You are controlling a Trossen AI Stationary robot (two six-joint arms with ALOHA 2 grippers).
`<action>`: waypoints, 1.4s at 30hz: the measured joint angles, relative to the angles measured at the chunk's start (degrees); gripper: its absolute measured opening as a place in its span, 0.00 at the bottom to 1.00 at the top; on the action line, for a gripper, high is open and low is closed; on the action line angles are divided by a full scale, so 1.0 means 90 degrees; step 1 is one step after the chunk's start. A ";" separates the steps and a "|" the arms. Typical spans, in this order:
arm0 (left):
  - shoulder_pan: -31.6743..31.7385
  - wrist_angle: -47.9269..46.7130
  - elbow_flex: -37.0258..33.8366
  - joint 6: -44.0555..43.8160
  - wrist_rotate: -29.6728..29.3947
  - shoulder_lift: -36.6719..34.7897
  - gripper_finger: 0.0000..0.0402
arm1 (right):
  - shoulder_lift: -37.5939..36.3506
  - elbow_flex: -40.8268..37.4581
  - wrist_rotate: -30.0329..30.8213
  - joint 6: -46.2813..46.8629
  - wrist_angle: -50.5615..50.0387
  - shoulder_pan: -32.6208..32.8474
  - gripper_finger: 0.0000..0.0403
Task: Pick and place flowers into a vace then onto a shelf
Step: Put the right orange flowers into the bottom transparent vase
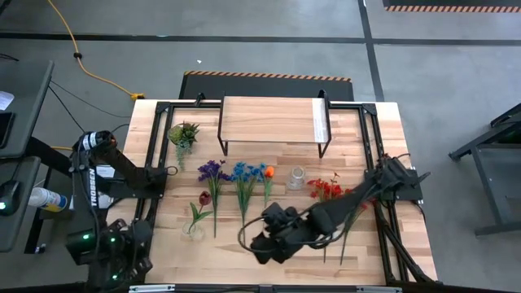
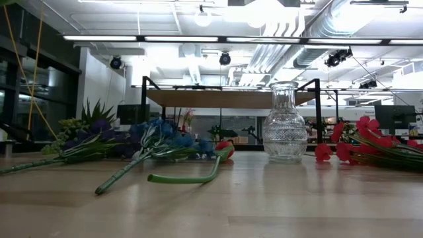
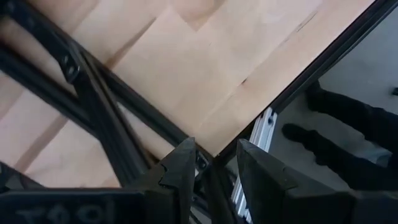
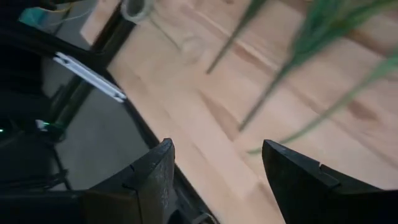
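Observation:
Flowers lie flat in a row on the table's middle: purple (image 1: pixel 213 171), blue (image 1: pixel 242 172), orange (image 1: pixel 268 172) and red (image 1: pixel 326 189). The clear glass vase (image 1: pixel 296 177) stands upright between the orange and red ones, with nothing in it in the low view (image 2: pixel 284 122). The shelf (image 1: pixel 273 122) stands on black legs at the far middle. My right gripper (image 1: pixel 269 240) hovers open near the table's near edge, nearer than the blue stems (image 4: pixel 298 56), with nothing between its fingers. My left gripper (image 3: pixel 214 171) points down over the near left corner, narrowly open on nothing.
A green spiky plant (image 1: pixel 183 134) sits left of the shelf. A dark red bloom (image 1: pixel 203 198) stands in a small clear glass (image 1: pixel 193 230) near the left front. Black frame bars (image 3: pixel 93 106) run along both table sides. Bare wood lies between the stems and the near edge.

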 joint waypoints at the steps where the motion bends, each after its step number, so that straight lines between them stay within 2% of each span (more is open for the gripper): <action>1: -0.0083 0.0004 0.0000 -0.0098 -0.0013 0.0006 0.38 | 0.0060 0.0000 -0.0080 -0.0010 0.0131 -0.0052 0.58; 6: -0.0334 -0.0002 0.0000 -0.0343 -0.0145 0.0013 0.38 | 0.0284 0.0000 -0.0248 -0.0011 0.0351 -0.0277 0.58; 13: -0.0330 -0.0147 0.0000 -0.0310 -0.0160 0.0015 0.38 | 0.0288 0.0002 -0.0176 -0.0063 0.0364 -0.0365 0.58; 16: -0.0328 -0.0105 -0.0035 -0.0310 -0.0160 0.0015 0.38 | 0.0288 0.0007 -0.0535 -0.0078 0.0270 -0.0339 0.58; 20: -0.0330 -0.0119 -0.0158 -0.0255 -0.0113 0.0015 0.38 | 0.0288 0.0010 -0.1108 0.0065 -0.0510 -0.0202 0.58; 24: -0.0327 -0.0121 -0.0242 -0.0152 -0.0117 0.0015 0.38 | 0.0288 0.0010 -0.1753 0.0566 -0.2001 0.0033 0.58; 30: -0.0332 -0.0120 -0.0430 -0.0140 -0.0115 0.0015 0.38 | 0.0288 0.0009 -0.1844 0.1526 -0.3803 0.0490 0.58; 42: -0.0332 -0.0066 -0.0580 -0.0140 -0.0109 0.0015 0.38 | 0.0286 0.0007 -0.1998 0.2690 -0.4508 0.0895 0.58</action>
